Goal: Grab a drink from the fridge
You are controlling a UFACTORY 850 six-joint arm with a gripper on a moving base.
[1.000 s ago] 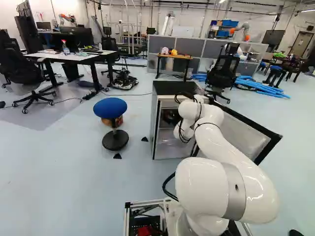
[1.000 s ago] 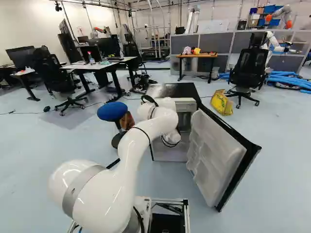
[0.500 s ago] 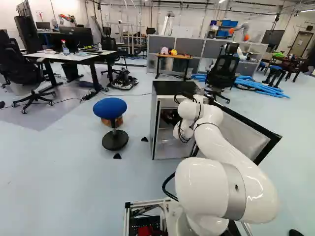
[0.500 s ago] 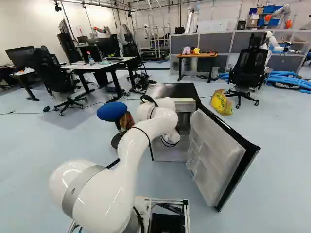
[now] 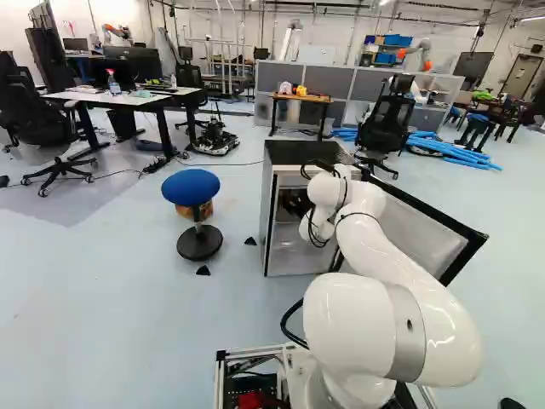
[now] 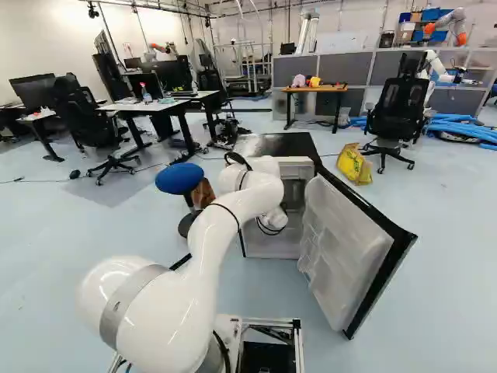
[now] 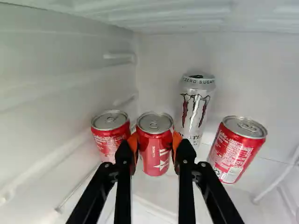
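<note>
In the left base view my gripper [image 5: 294,203] is a dark shape inside the open fridge [image 5: 288,256], partly covered by the white wrist. The wrist view shows the gripper [image 7: 155,144] shut on the middle red can [image 7: 154,156], an orange pad against each side of it. This can stands upright on a fridge shelf. Another red can [image 7: 110,135] is close beside one finger. Past the other finger are a taller silver can [image 7: 195,105], further back, and a third red can [image 7: 237,150].
Fridge walls [image 7: 56,93] and a ceiling [image 7: 187,16] enclose the gripper. The fridge door [image 6: 342,252] stands open beside the arm. A blue stool [image 5: 191,186] is near the fridge's other side. Behind are a yellow bag [image 6: 354,165], an office chair [image 6: 396,116] and another robot [image 6: 446,23].
</note>
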